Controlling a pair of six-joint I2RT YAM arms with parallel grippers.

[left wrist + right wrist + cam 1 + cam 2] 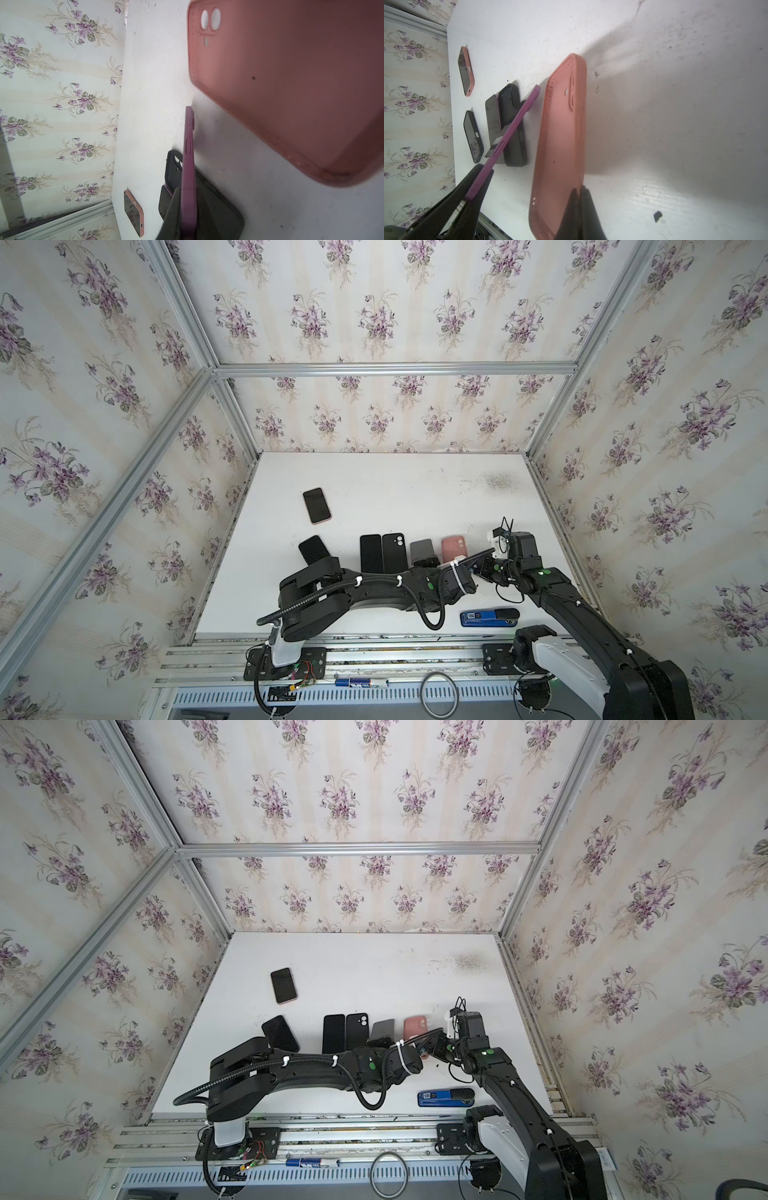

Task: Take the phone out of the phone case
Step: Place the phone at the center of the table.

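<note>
The phone (188, 162), purple-edged, is seen edge-on between the fingers (172, 214) of my left gripper (188, 209), which is shut on it. In both top views its grey face (422, 548) (382, 1028) tilts up from that gripper (426, 562) (380, 1042). The pink phone case (560, 135) (291, 83) is empty, with white table showing through its camera holes. My right gripper (580, 199) is shut on its rim. Case (453, 545) (415, 1026) and phone are apart, side by side just above the table. The right gripper (478, 567) (433, 1048) reaches in from the right.
On the white table (415, 489), a black case (394, 551) and a black phone (370, 553) lie left of the held phone. Another black phone (313, 549) and a pink-edged phone (316, 506) lie further left. A blue stapler (490, 617) sits near the front edge.
</note>
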